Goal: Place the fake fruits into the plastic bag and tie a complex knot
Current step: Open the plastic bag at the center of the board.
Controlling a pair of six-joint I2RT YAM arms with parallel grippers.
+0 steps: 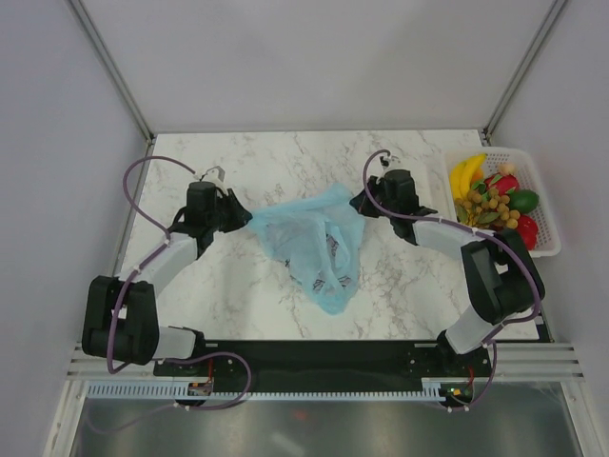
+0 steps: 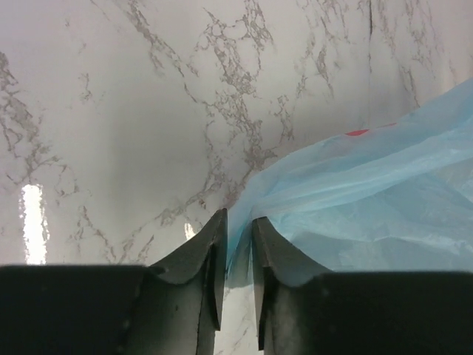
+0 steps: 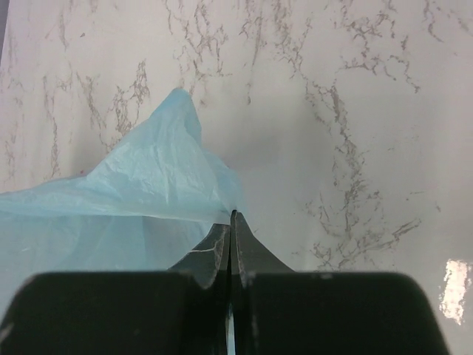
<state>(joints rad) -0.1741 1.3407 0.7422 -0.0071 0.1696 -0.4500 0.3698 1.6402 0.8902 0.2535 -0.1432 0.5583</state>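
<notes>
Marble-veined surface, white walls around. Gripped plastic bag at mid-surface from both sides: left end effector clenched on one edge, right end effector clamped on the other. Fake fruits not yet bagged, heaped in basket, far right. Seemingly at mouth-opening step; called next for gentle spreading apart.

From above, the dark patch showing through the plastic bag is too blurred by the film for you to say what it is, and each wrist view cuts the bag off at a side edge. The fake fruits heaped in the basket at far right overlap, too small to count. The left gripper hides how deep the film runs between its fingers.
</notes>
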